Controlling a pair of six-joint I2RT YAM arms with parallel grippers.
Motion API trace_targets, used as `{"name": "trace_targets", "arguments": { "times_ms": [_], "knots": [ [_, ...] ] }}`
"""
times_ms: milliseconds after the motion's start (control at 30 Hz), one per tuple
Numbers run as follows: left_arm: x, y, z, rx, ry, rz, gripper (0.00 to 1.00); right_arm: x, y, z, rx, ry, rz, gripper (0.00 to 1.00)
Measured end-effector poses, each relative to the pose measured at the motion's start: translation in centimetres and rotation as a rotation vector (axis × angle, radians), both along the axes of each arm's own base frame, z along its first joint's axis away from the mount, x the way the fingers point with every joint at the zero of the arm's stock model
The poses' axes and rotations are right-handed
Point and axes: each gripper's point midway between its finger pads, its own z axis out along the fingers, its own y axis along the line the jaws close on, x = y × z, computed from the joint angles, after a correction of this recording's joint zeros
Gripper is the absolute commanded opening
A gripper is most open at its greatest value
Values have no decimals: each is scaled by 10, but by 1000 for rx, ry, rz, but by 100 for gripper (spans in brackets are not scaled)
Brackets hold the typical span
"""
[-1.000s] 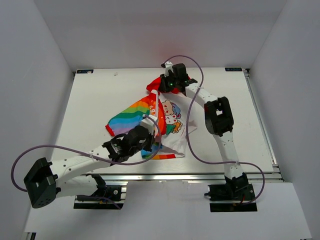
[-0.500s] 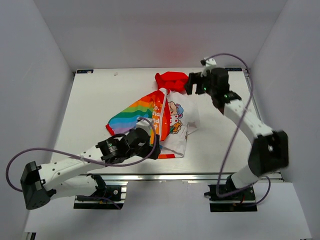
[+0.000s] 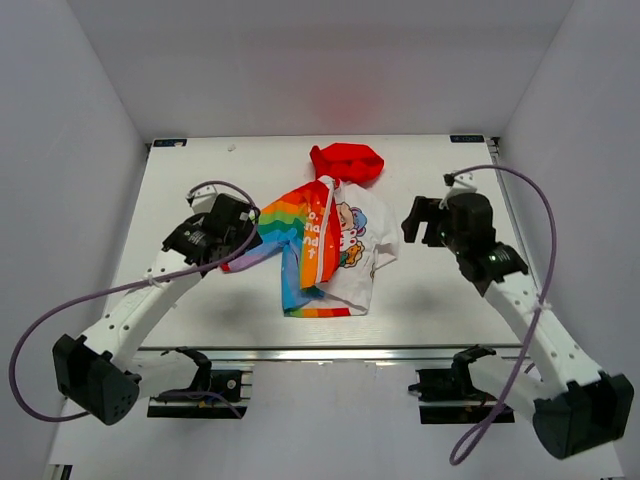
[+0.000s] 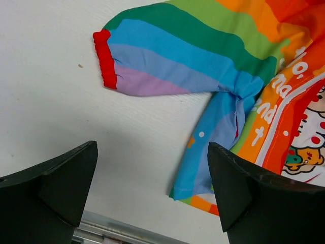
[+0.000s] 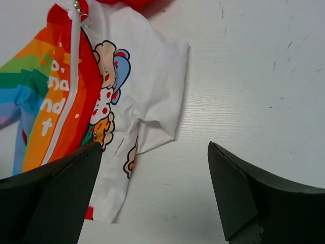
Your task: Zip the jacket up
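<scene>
Rainbow jacket (image 3: 345, 235) lies between both end effectors (image 3: 246, 222) (image 3: 412, 220).

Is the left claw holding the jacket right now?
No, the left claw hangs open beside the jacket, clear of its rainbow sleeve.

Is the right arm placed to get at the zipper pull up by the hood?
Probably yes: the right tool is open beside the jacket, and nothing lies between it and the zipper pull just below the red hood.

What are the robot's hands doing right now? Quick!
The left hand is open, holding nothing, near the jacket.
The right hand is open, holding nothing.
</scene>
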Motion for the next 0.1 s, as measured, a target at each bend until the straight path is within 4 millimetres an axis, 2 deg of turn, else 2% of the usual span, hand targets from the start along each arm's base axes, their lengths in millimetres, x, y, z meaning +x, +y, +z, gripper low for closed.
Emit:
{"name": "trace_targets", "arguments": {
  "times_ms": [100],
  "knots": [
    [3,2,8,0,-10,1,98,-11,-5,15,32,-65,-10,90]
  ]
}}
